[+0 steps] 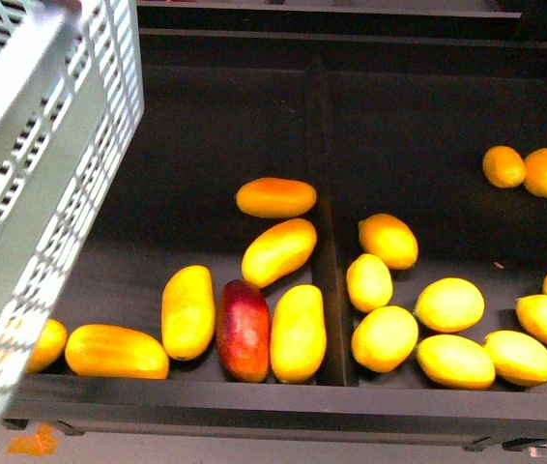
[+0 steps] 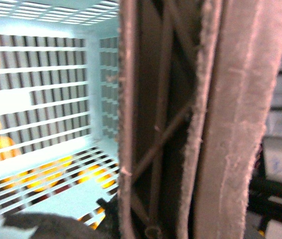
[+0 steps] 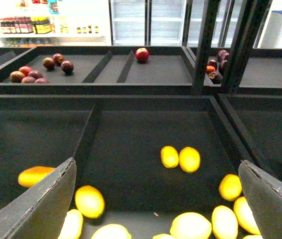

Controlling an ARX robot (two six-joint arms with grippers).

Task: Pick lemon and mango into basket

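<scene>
The light teal slotted basket (image 1: 51, 174) hangs tilted at the left of the front view, above the mango bin. In the left wrist view my left gripper (image 2: 166, 149) is shut on a brown part of the basket, and the basket's grid walls (image 2: 46, 99) show fruit through the slots. Several yellow mangoes (image 1: 278, 251) and a red one (image 1: 243, 329) lie in the left compartment. Lemons (image 1: 447, 304) lie in the right compartment. My right gripper (image 3: 157, 169) is open above the lemons (image 3: 190, 159), its fingers (image 3: 46, 204) wide apart and holding nothing. One mango (image 3: 34, 175) shows beyond the divider.
A black divider (image 1: 327, 280) separates mangoes from lemons. The bin's front lip (image 1: 254, 401) runs along the near edge. Two lemons (image 1: 525, 169) lie apart at the far right. Behind, a higher shelf holds dark red fruit (image 3: 41, 69), and a black post (image 3: 203, 45) stands there.
</scene>
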